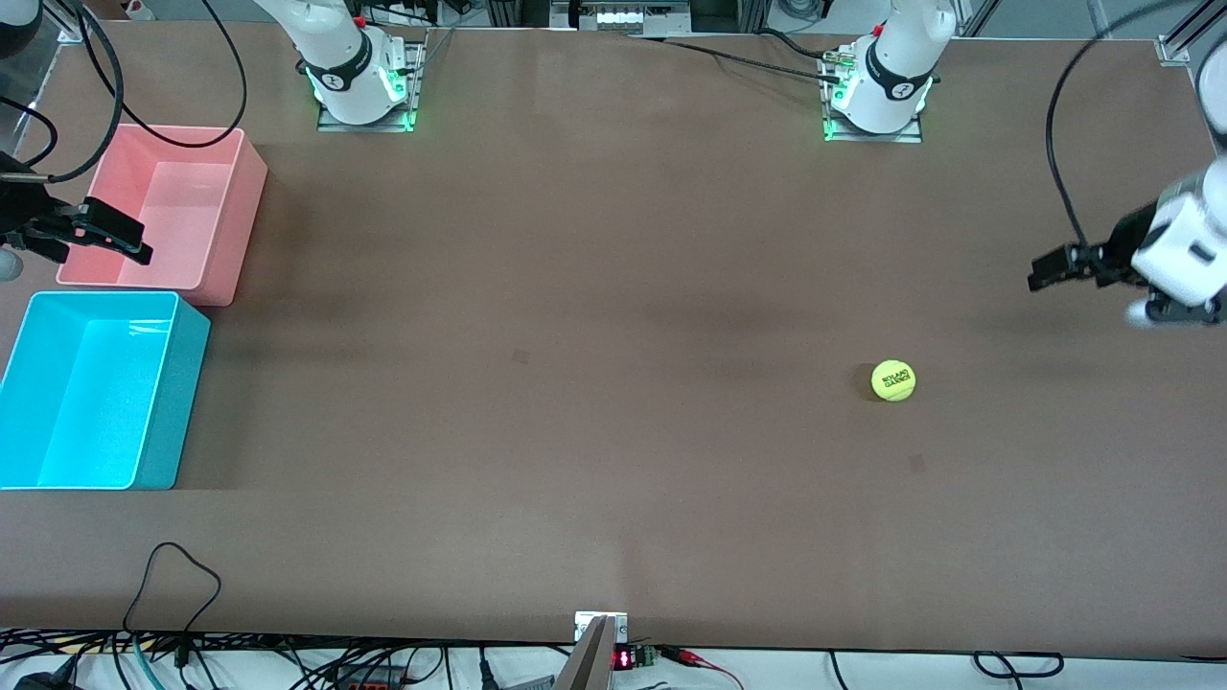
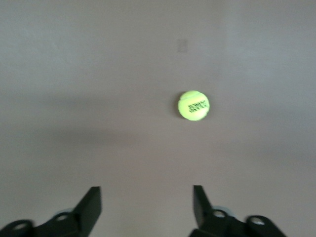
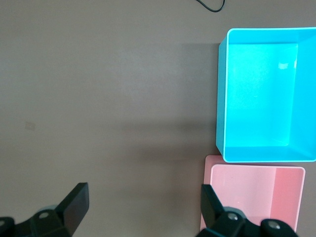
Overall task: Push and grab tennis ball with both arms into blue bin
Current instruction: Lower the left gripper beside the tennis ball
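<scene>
The yellow-green tennis ball [image 1: 893,380] lies on the brown table toward the left arm's end, with black lettering on top. My left gripper [image 1: 1039,270] hangs in the air above the table near that end, open and empty. In the left wrist view the tennis ball [image 2: 193,105] sits ahead of the open left gripper [image 2: 146,195], well apart from it. The blue bin [image 1: 178,383] stands at the right arm's end with nothing in it. My right gripper [image 1: 142,245] hovers open by the pink tub. The right wrist view shows the blue bin [image 3: 222,98] ahead of the open right gripper [image 3: 143,193].
A pink tub [image 1: 242,218] stands touching the blue bin, farther from the front camera; its rim [image 3: 256,168] shows in the right wrist view too. A black cable loop [image 1: 173,575] lies near the table's front edge. The two arm bases [image 1: 362,77] [image 1: 877,91] stand at the back.
</scene>
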Tool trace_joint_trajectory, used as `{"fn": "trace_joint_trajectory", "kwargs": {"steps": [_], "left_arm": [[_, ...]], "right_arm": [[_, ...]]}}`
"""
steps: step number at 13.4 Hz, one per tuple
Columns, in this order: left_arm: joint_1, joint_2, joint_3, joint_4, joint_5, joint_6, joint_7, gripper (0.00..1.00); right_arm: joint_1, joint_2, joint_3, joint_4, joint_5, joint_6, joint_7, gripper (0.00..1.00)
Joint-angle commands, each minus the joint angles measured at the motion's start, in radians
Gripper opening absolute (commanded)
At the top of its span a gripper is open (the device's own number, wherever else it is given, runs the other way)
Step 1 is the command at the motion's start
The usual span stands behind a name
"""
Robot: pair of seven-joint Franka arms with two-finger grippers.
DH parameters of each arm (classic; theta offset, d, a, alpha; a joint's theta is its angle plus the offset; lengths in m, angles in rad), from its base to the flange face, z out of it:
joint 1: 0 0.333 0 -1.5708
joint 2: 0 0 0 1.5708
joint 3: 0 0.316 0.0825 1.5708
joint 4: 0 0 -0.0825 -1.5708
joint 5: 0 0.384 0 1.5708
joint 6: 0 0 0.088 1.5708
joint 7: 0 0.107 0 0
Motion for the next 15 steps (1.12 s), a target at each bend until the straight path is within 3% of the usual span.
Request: {"fn": "trace_joint_trajectory", "kwargs": {"steps": [1, 2, 3, 10, 12, 15], "left_arm": [[0.008, 0.115, 0.001, 0.052, 0.029, 0.013, 0.018, 0.15], [0.02, 0.154, -0.001, 0.054, 0.031, 0.013, 0.074, 0.04], [0.027, 0.193, -0.001, 0.054, 0.022, 0.013, 0.202, 0.0], [0.039, 0.405, -0.013, 0.08, 0.025, 0.18, 0.94, 0.0], [0.033, 0.432, -0.014, 0.077, 0.023, 0.253, 1.19, 0.0], [0.03, 0.457, -0.014, 0.064, 0.022, 0.327, 1.416, 0.0]], "right_arm": [[-0.005, 0.037, 0.001, 0.005, 0.014, -0.013, -0.005, 1.0], [-0.002, 0.043, 0.003, 0.002, 0.012, -0.013, -0.003, 1.0], [0.0, 0.054, 0.003, -0.001, 0.012, -0.014, -0.003, 1.0], [0.024, 0.12, 0.006, -0.004, -0.001, -0.063, -0.005, 1.0], [0.03, 0.129, 0.006, -0.004, -0.001, -0.065, -0.002, 1.0], [0.029, 0.137, 0.006, -0.004, -0.001, -0.069, -0.002, 1.0]]}}
